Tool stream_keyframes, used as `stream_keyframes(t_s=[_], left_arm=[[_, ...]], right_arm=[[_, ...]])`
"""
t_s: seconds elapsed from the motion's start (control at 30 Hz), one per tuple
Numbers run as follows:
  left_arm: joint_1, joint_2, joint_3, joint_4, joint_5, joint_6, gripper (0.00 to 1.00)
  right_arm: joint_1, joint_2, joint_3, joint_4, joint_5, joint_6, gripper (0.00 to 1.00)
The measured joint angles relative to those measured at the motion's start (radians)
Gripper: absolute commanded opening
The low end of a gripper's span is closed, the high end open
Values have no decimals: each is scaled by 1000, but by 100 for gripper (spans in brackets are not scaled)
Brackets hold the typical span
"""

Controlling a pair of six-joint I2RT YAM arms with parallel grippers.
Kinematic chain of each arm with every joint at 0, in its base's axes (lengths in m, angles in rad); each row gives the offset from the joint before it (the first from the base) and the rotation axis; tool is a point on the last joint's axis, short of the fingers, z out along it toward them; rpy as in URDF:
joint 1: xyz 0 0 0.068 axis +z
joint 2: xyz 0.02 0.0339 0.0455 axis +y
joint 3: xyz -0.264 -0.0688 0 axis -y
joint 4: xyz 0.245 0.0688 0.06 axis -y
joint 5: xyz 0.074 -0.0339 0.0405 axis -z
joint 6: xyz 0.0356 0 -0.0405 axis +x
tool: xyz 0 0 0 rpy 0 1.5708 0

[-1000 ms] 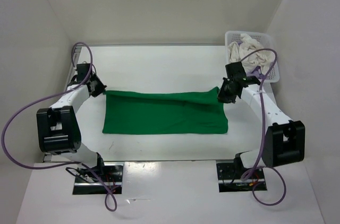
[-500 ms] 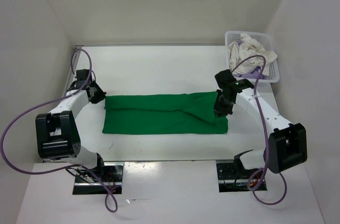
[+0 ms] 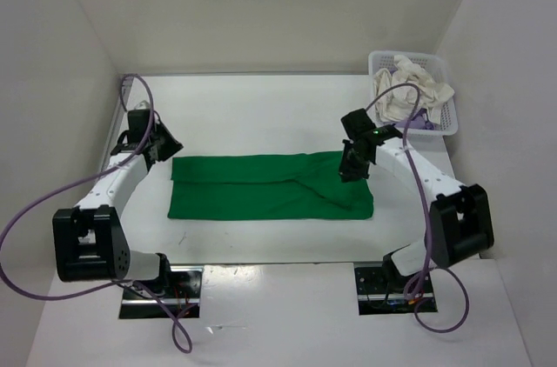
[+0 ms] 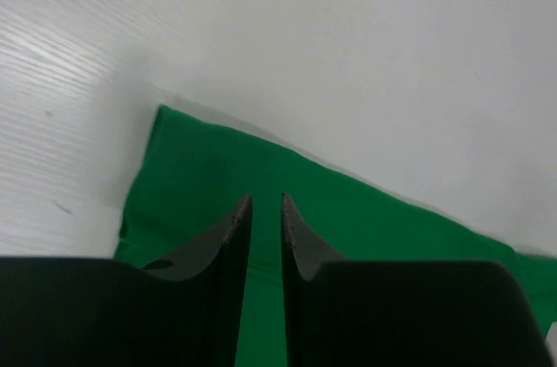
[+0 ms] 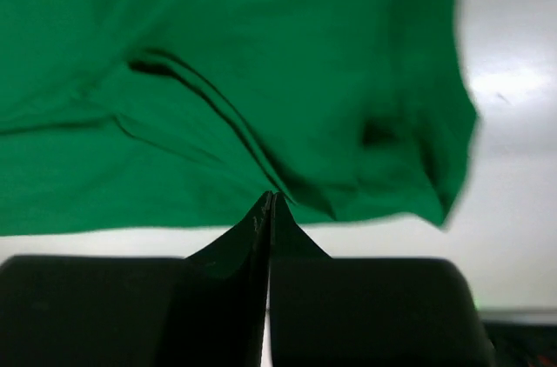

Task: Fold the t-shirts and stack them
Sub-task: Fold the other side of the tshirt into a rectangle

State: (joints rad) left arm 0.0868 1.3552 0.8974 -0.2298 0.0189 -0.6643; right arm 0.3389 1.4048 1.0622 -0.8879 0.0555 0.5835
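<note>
One bright green cloth t-shirt [image 3: 270,186] lies at the middle of the white table [image 3: 261,106], folded into a long flat band whose long axis runs from 9 o'clock to 3 o'clock in the top view. Two more shirts sit bunched in the white plastic lattice basket [image 3: 376,56] at the table's 1 o'clock corner. The white-cream shirt [image 3: 405,89] is on top, and a sliver of the light purple shirt [image 3: 425,122] shows beneath it.

The left gripper [image 3: 161,143] hangs just off the band's 10 o'clock corner. Its jaws are parted by a narrow slot with nothing between them. In its wrist view the green cloth spreads under and ahead of the fingertips, and the corner sits toward 11 o'clock.

The right gripper [image 3: 350,169] is over the band's 3 o'clock end, where the cloth is rumpled. Its jaws are pressed flat together. In its wrist view the tips rest at the shirt's near edge, and no cloth can be seen caught between them.

The right arm looks nearer to a usable hold, since it is already above the cloth, while the left is only beside its corner. Halving the band probably means carrying one short end along the long axis toward the other. For that, each set of jaws would need to reach in across the band's short ends.
</note>
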Motion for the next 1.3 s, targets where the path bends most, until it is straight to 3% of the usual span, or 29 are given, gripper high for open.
stream_keyframes(t_s=[0.07, 0.13, 0.33, 0.53, 0.73, 0.93, 1.3], left_arm=[[-34, 23, -5, 15, 14, -10, 28], [-68, 42, -23, 36, 22, -26, 28], [-134, 148, -59, 61, 80, -53, 28], [-134, 167, -92, 87, 102, -74, 28], [-134, 167, -100, 95, 109, -76, 28], [-134, 167, -100, 108, 110, -76, 28], [-134, 167, -100, 126, 111, -78, 28]], right_arm=[[30, 77, 12, 80, -10, -5, 31], [50, 149, 40, 132, -19, -8, 36], [85, 324, 139, 259, -39, -16, 44], [129, 379, 172, 296, -46, -16, 44], [137, 400, 173, 304, -44, -15, 35], [146, 400, 168, 303, -37, -13, 10], [254, 373, 132, 236, -101, -19, 5]])
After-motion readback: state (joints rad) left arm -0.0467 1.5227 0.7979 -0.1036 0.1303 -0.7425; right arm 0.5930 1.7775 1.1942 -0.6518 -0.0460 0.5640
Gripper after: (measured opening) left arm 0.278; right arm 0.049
